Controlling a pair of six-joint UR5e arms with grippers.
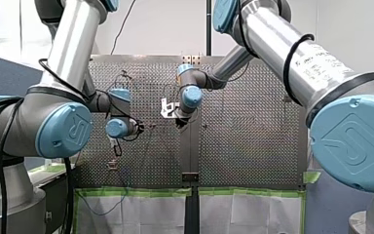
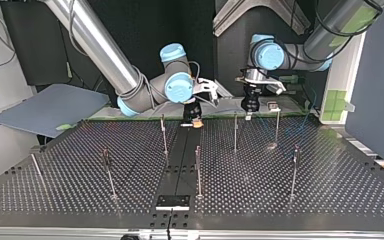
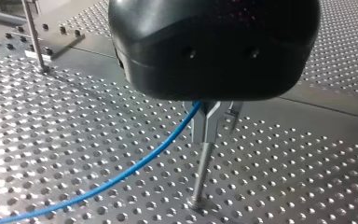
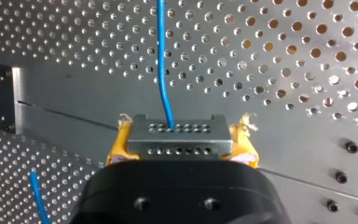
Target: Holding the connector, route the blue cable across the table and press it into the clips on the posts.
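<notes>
My right end effector (image 4: 182, 142) is squeezed shut on the grey connector (image 4: 179, 133), with a yellow pad on each side. It holds the plug, not the wire, because the plug is hard and will not slip. That way the end of the blue cable (image 4: 163, 60) cannot get away. The cable comes out of the top of the connector and runs straight ahead over the table (image 4: 284, 70).

In the top view this end effector sits low at the far edge of the table, near the dark strip down the middle. My left end effector (image 3: 214, 123) is just beside it, at that view's right.

In the left wrist view the cable comes up in a soft curve to my left end effector, right above a thin post (image 3: 201, 175). I cannot tell if that end effector is pinching the cable or only next to it. I think it is there so the cable can be pushed into the clip on top of that post. The posts farther left in the top view stand apart with no cable on them, so most of the job is not yet done.
</notes>
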